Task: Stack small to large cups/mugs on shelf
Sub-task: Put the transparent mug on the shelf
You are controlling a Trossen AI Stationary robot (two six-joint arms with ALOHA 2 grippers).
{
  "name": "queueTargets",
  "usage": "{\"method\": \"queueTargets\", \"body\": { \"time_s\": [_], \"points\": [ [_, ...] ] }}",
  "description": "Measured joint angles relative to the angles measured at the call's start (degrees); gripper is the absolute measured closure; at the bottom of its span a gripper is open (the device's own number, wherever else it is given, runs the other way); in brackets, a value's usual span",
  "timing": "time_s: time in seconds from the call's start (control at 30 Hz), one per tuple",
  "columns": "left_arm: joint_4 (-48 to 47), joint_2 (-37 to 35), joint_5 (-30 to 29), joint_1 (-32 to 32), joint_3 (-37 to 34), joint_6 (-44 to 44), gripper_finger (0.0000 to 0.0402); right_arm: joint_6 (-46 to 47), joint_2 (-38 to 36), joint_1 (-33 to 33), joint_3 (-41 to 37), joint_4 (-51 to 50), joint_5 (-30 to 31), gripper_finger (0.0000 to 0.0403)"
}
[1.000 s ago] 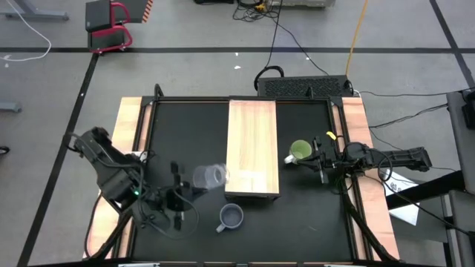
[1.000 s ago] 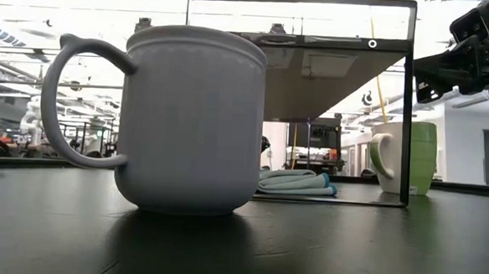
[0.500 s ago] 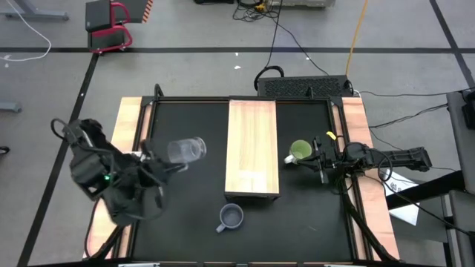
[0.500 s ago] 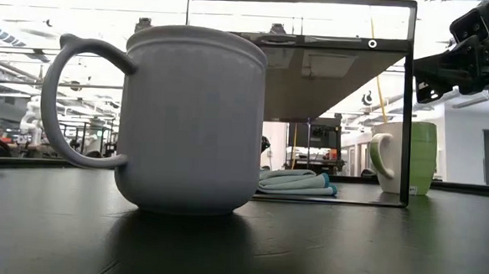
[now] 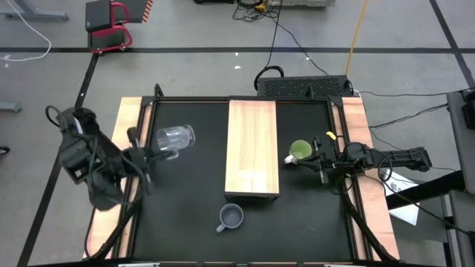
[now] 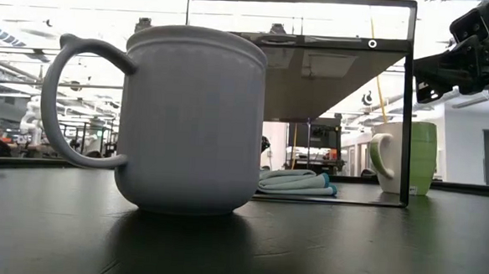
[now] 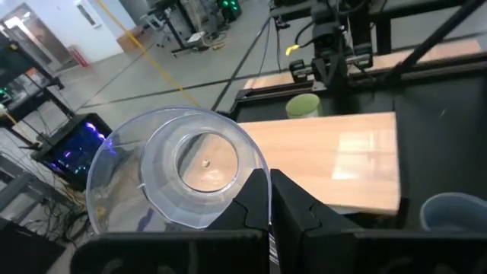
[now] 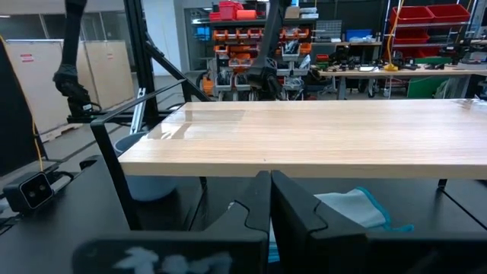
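My left gripper (image 5: 156, 153) is shut on the small clear glass cup (image 5: 175, 138), high over the table's left part, left of the wooden shelf (image 5: 252, 148). The blue-grey mug (image 5: 232, 216) stands upright on the table by the shelf's near end and fills the low view (image 6: 187, 117). Right of the shelf, the lime-green mug (image 5: 300, 151) rests upright on its base. My right gripper (image 5: 319, 162) is shut, level, just right of and above the green mug (image 6: 411, 158), touching nothing. My left gripper pinches the glass cup's wall at the rim (image 7: 254, 176) between its two fingers, one finger inside the mouth and one outside. The fingers come nearly level from the table's left. The cup is lifted clear and lies on its side, mouth toward the gripper, base (image 7: 204, 161) toward the shelf.
A pale blue cloth (image 8: 358, 209) lies under the shelf. The shelf stands on thin black legs (image 6: 409, 104). Light wooden strips (image 5: 132, 126) edge the black table on both sides. Cables and a black box (image 5: 304, 85) sit beyond the far edge.
My left gripper has stayed shut and carried the glass cup from beside the shelf's near left corner toward the table's left and far edges. The arm has drawn back, and the cup has turned a little in the hold.
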Motion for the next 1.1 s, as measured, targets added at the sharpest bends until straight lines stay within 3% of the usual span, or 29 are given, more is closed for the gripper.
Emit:
{"method": "queueTargets", "body": {
  "time_s": [0.2, 0.37, 0.57, 0.77, 1.1],
  "points": [
    [19.3, -11.3, 4.6, 4.3, -11.6, 17.7, 0.0401, 0.0, 0.0, 0.0, 0.0, 0.2, 0.0, 0.0403],
    [38.4, -20.7, 16.1, 8.7, -21.5, 35.5, 0.0401, -0.1, 0.0, 0.0, 0.0, 0.3, 0.0, 0.0403],
    [48.1, -28.5, 25.1, 15.6, -30.5, 43.3, 0.0401, -0.2, 0.0, 0.0, 0.0, 0.5, 0.0, 0.0403],
    [51.1, -28.5, 36.5, 24.6, -33.3, 44.3, 0.0401, -0.2, 0.0, 0.0, 0.0, 0.7, 0.0, 0.0403],
    [62.1, -19.4, 55.5, 40.1, -33.4, 45.0, 0.0401, -0.2, 0.0, 0.0, 0.0, 0.8, 0.0, 0.0403]
  ]
}}
